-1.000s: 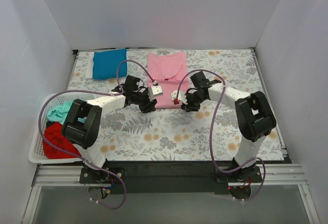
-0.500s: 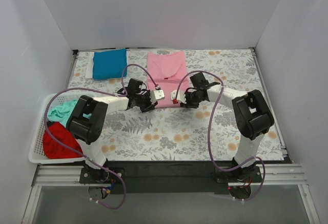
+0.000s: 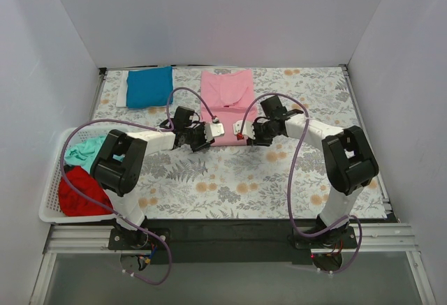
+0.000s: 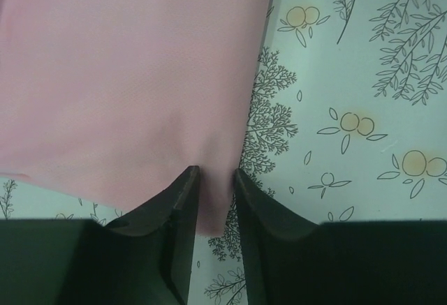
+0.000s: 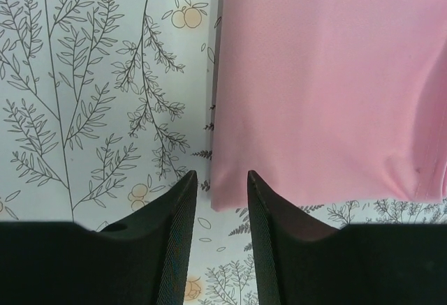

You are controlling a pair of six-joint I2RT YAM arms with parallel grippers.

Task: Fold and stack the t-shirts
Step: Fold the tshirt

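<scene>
A blue folded cloth t-shirt (image 3: 149, 86) lies done at the far left of the floral tabletop (image 3: 230, 179), while the pink cloth t-shirt (image 3: 227, 92) in the middle looks only partly folded. The left tool (image 4: 214, 172) is partly open at its near hem, and the right tool (image 5: 218, 176) is released just beside the other near corner. A crumpled teal garment (image 3: 84, 153) and a crumpled red garment (image 3: 78, 193) are left in the white plastic basket (image 3: 49, 211).

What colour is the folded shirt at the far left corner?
The shirt is blue; the top view shows it best.

One basket (image 3: 50, 214), four garments: pink t-shirt (image 3: 227, 95), blue t-shirt (image 3: 149, 86), teal garment (image 3: 82, 151), red garment (image 3: 77, 193)
</scene>
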